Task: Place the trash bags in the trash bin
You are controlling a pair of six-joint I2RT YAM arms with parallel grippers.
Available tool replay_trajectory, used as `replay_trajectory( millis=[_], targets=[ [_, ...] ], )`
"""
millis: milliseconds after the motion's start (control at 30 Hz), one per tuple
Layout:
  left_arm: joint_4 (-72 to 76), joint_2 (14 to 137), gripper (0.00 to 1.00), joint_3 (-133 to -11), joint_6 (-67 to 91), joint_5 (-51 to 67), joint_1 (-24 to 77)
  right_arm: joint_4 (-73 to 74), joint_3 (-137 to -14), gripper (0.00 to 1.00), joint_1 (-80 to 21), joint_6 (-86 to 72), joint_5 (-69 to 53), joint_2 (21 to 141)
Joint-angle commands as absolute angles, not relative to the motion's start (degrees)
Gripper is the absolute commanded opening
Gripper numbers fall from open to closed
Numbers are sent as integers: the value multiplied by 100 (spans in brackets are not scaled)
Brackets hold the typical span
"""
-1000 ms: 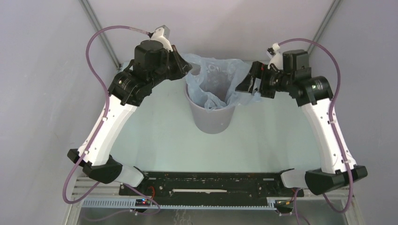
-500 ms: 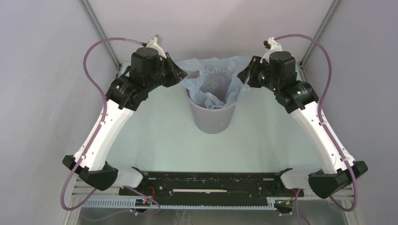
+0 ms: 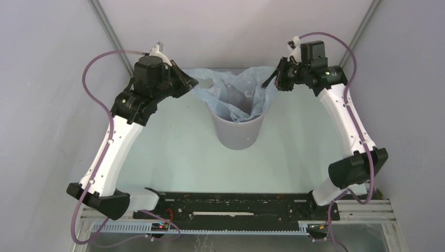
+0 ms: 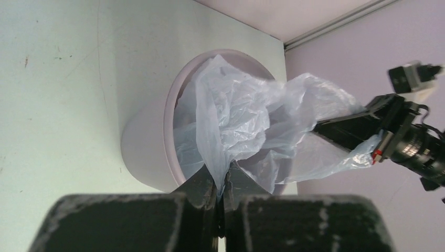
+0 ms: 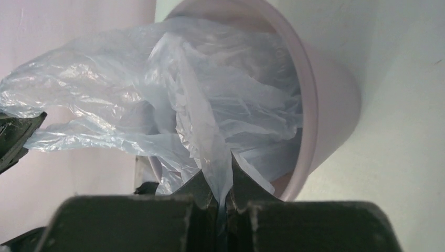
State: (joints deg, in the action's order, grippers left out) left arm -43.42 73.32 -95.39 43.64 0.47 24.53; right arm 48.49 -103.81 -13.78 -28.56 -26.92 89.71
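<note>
The grey round trash bin (image 3: pixel 239 134) stands upright mid-table, also seen as the trash bin (image 4: pixel 149 144) and the trash bin (image 5: pixel 325 105). A wrinkly pale blue trash bag (image 3: pixel 233 92) hangs into it, its mouth stretched wide above the rim. My left gripper (image 3: pixel 193 83) is shut on the bag's left edge; in the left wrist view the left gripper (image 4: pixel 221 181) pinches the film of the trash bag (image 4: pixel 246 115). My right gripper (image 3: pixel 274 80) is shut on the bag's right edge; the right gripper (image 5: pixel 225 189) clamps a fold of the trash bag (image 5: pixel 173 94).
Grey enclosure walls close in at the left, right and back, with metal corner posts (image 3: pixel 110 31). Purple cables (image 3: pixel 92 68) loop off both wrists. The black base rail (image 3: pixel 236 207) lies along the near edge. Pale green tabletop (image 3: pixel 173 152) surrounds the bin.
The right gripper closed on the bag's right edge and sank back and slightly inward. The left gripper pulled leftward. The bag's mouth is stretched wider between them.
</note>
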Motion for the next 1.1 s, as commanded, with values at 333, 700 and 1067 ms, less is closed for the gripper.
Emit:
replay_trajectory(
  millis=[333, 700, 1067],
  targets=[
    [-4045, 7617, 23, -9416, 4421, 1390, 1688, 6033, -11430, 8, -629, -2652, -3727, 9697],
    [-2806, 7618, 98, -9234, 5049, 2557, 1433, 5954, -11498, 48, -696, -2645, -4468, 9616],
    [-3177, 8150, 83, -9685, 5063, 2591, 1470, 6290, -11989, 76, -676, -2647, -4044, 9457]
  ],
)
